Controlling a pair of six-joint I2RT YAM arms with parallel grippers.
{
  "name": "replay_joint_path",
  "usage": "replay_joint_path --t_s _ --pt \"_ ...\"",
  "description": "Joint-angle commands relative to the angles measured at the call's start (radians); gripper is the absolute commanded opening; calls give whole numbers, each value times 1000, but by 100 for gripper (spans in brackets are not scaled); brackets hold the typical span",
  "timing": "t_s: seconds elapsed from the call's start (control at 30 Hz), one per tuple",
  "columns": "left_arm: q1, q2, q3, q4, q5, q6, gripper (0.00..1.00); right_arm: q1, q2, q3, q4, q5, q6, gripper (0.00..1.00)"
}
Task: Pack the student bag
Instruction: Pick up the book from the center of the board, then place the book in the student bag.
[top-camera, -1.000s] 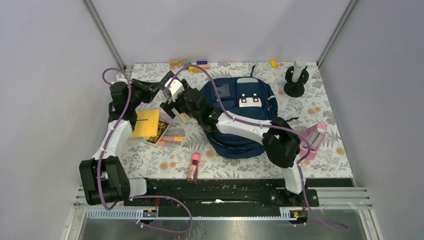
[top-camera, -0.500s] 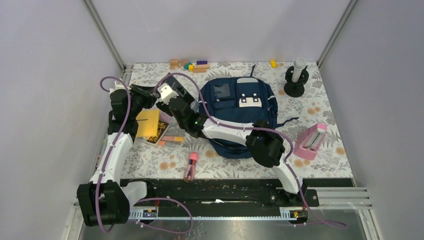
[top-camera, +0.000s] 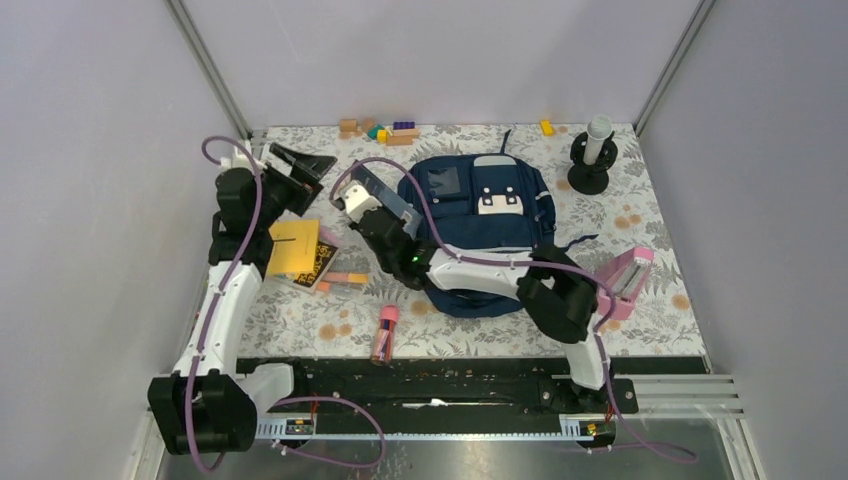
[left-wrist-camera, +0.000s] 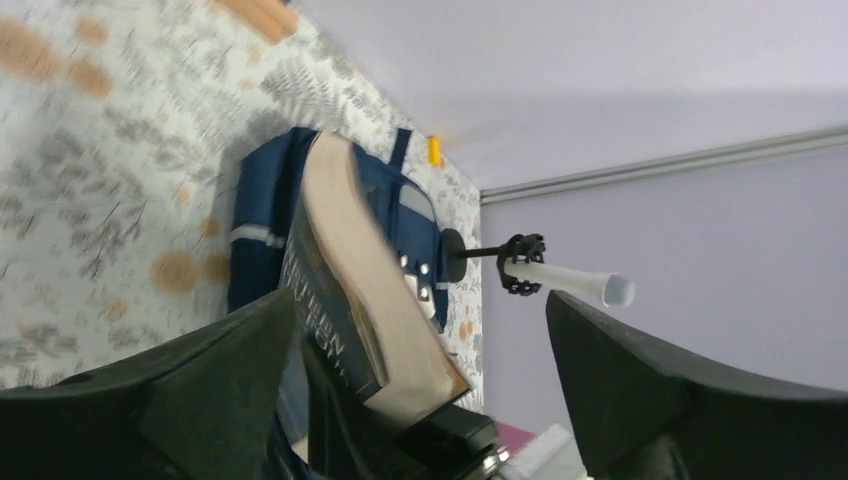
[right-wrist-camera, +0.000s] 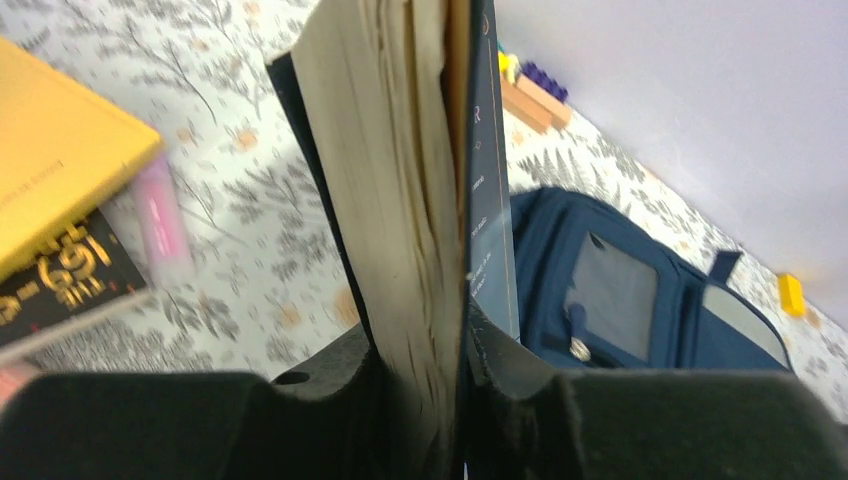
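Right gripper is clamped on a thick dark book, gripping it by the lower edge with the pages facing its wrist camera. Left gripper stands wide open with nothing in it, just to the left of the book.

The student bag lies flat mid-table, immediately right of the held book. Its long axis runs from the arms' side toward the far wall, handle end farthest. The right arm is the nearer one, with its forearm already lying across the bag's near half. I reckon the book must swing right to go in. Whether a compartment is unzipped I cannot tell.

A yellow book and a pink tube lie to the bag's left.
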Motion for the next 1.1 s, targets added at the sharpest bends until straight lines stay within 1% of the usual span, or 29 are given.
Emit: replay_joint_path --t_s 0.0,0.07,0.17,0.23,0.37,0.47,0.6,0.73,0.83,0.9,0.97,1.07 --pt "-2 -13 152 21 74 245 99 -17 -253 -47 4 -17 56 0" --pt "-4 -27 171 -16 64 351 99 -19 -318 -46 -88 -39 90 0" --pt "-16 -61 166 -29 47 477 99 -28 -416 -62 -212 -88 174 0" --pt "-51 -90 151 -41 -10 581 99 -46 -484 -74 -305 -124 237 0" --pt "-222 -120 115 -72 -141 789 99 -108 -658 -138 -460 -188 365 0" --pt "-333 -101 96 -86 -176 869 99 -189 -802 -195 -571 -263 473 0" --pt "-482 -36 118 -131 -199 966 99 -276 -992 -290 -698 -286 513 0" --pt "-657 50 137 -167 -175 1096 99 -390 -1144 -359 -804 -355 534 0" --pt "-810 169 203 -284 -160 1222 99 -478 -1230 -415 -878 -406 560 0" --pt "-896 253 236 -323 -174 1256 99 -524 -1288 -454 -915 -441 582 0" --pt "-943 327 251 -335 -170 1265 99 -547 -1343 -481 -950 -459 598 0" --pt "-978 406 264 -337 -162 1263 99 -554 -1420 -505 -1002 -454 627 0"
